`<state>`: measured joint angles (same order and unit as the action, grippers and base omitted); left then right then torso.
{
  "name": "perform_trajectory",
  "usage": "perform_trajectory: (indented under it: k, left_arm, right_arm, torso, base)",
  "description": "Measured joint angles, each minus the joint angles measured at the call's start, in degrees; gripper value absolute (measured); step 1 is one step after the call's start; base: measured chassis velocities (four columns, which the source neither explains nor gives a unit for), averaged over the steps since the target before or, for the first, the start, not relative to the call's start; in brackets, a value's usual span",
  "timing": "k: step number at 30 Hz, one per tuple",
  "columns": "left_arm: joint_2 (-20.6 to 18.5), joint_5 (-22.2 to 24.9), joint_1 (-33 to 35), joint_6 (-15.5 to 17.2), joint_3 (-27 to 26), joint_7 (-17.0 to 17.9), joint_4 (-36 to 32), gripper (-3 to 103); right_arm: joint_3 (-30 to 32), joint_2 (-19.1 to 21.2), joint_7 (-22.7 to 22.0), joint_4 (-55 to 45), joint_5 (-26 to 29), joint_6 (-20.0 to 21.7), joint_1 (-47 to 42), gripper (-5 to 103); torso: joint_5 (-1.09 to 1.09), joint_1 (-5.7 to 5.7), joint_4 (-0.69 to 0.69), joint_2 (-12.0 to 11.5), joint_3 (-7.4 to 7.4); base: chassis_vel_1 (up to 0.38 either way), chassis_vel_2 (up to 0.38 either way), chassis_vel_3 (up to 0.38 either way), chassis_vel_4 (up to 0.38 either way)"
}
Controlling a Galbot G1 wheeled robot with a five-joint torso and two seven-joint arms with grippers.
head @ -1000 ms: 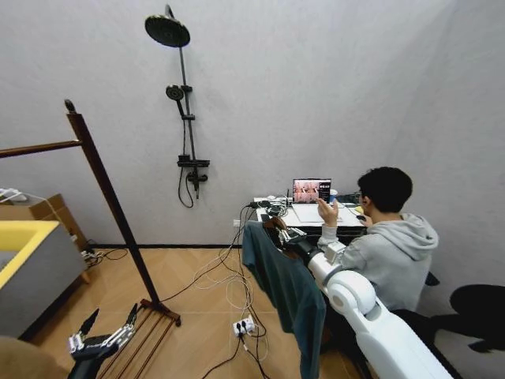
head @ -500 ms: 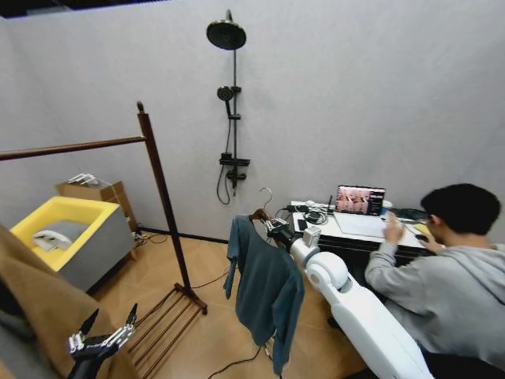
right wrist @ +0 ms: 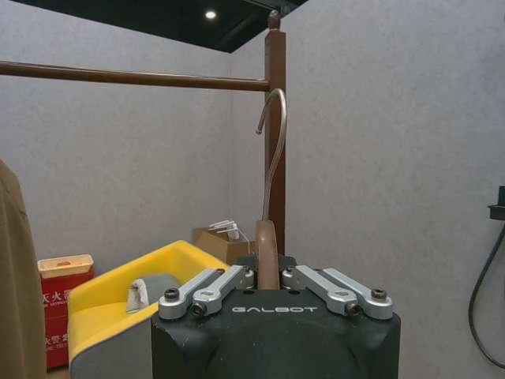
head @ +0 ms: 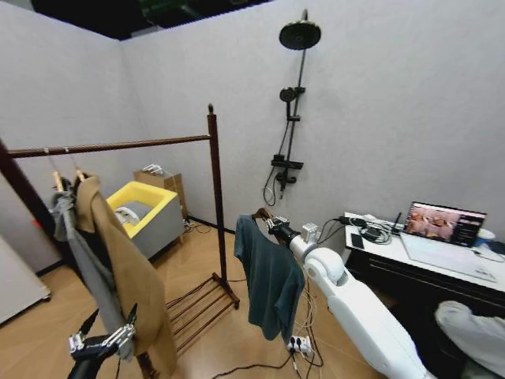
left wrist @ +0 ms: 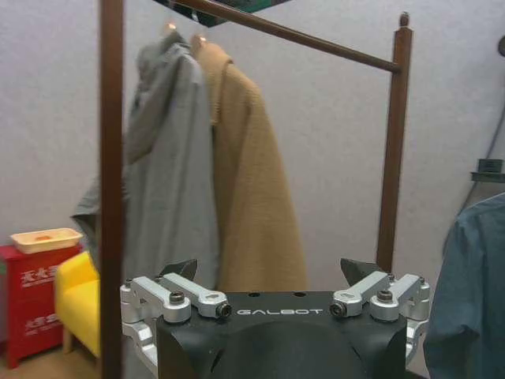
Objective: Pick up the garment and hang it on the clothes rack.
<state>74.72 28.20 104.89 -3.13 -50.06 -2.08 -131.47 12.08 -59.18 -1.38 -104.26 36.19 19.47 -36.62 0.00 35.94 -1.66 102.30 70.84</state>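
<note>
Carrying garment point(head: 271, 282) toward clothes rack point(head: 213, 201): right gripper point(head: 275, 228) clamped on hanger point(right wrist: 268, 237), teal top hanging clear of floor, just beside rack's near post. Left gripper point(head: 104, 339) low, fingers apart, idle. Advice: raise metal hook point(right wrist: 274, 134) above top rail point(right wrist: 130, 77), lower over bare stretch, clear of tan coat point(head: 126, 272).

The top rail of the clothes rack point(head: 118, 146) is taken up at its left end by a grey hooded jacket point(head: 79, 253) and a long tan coat point(head: 130, 284); the stretch from the coat to the right post is left bare. The garment point(head: 270, 280), held on its hanger point(right wrist: 268, 197) by the clamped right gripper point(head: 274, 227), is kept just right of that post. Open floor is seen beneath it.
</note>
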Motion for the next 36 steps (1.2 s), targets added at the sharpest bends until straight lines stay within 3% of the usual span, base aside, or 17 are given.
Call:
perform_trajectory:
  k: [32, 36]
  left_arm:
    - [0.0, 0.0, 0.0, 0.0, 0.0, 0.0, 0.0, 100]
    - [0.0, 0.0, 0.0, 0.0, 0.0, 0.0, 0.0, 100]
  right_arm:
    - [7.8, 0.2, 0.0, -3.2, -2.5, -1.4, -9.7, 10]
    - [8.6, 0.5, 0.3, -3.8, -2.5, -1.4, -10.8, 10]
  torso:
    - [0.0, -0.01, 0.0, 0.0, -0.01]
    - [0.0, -0.01, 0.05, 0.0, 0.0]
  base:
    - [0.12, 0.128, 0.128, 0.123]
    - [0.109, 0.124, 0.118, 0.089]
